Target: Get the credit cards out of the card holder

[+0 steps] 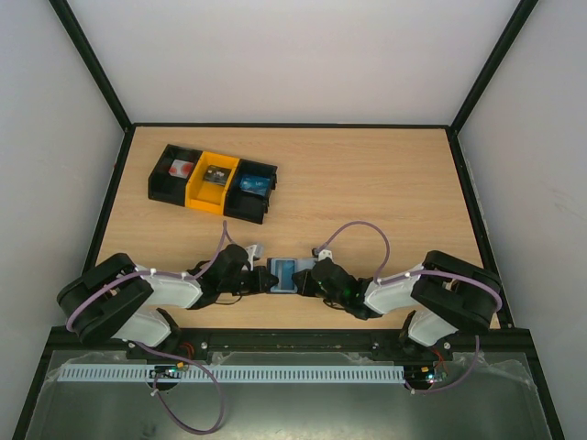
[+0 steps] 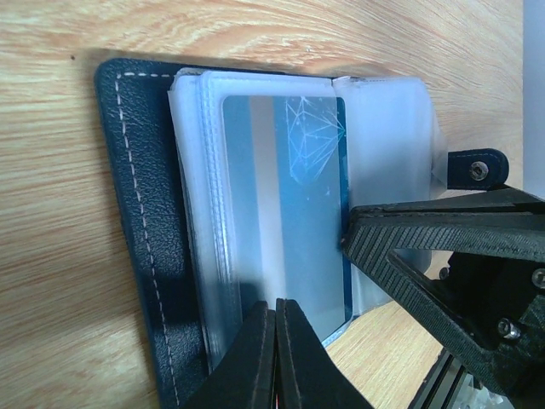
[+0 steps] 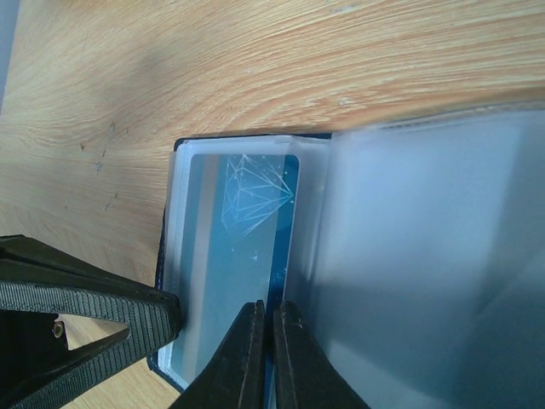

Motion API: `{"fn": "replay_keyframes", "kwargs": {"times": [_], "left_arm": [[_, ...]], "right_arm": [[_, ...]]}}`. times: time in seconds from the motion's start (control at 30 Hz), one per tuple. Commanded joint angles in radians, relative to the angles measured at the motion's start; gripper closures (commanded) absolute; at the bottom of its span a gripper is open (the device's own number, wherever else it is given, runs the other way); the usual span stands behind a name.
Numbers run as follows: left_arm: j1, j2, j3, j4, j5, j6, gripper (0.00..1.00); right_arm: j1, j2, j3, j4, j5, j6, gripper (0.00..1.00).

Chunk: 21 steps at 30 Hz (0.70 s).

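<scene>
The card holder (image 1: 286,273) lies open on the wooden table between my two grippers. Its dark stitched cover (image 2: 145,213) shows on the left in the left wrist view, with clear plastic sleeves (image 3: 409,256) fanned over it. A bright blue credit card (image 2: 289,213) with a white line pattern sits in a sleeve. My left gripper (image 2: 277,305) is shut, its tips resting on that sleeve at the card's near end. My right gripper (image 3: 268,311) is closing on the blue card's (image 3: 247,230) long edge. Each wrist view also shows the other arm's ribbed finger (image 2: 426,239) (image 3: 94,298) beside the holder.
A row of bins stands at the back left: a black one (image 1: 172,174) with a red-and-white item, a yellow one (image 1: 211,183), and a black one (image 1: 249,191) with something blue. Dark frame rails run along the table's sides.
</scene>
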Motion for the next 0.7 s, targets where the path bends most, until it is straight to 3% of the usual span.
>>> {"fn": "replay_keyframes", "kwargs": {"times": [0.0, 0.67], "left_arm": [[-0.008, 0.017, -0.018, 0.002, -0.013, 0.008, 0.97], [-0.008, 0.001, -0.018, -0.007, -0.018, 0.004, 0.94]], "right_arm": [[-0.003, 0.010, -0.018, 0.046, -0.002, 0.018, 0.96], [-0.030, -0.030, -0.086, 0.141, -0.019, 0.046, 0.98]]}}
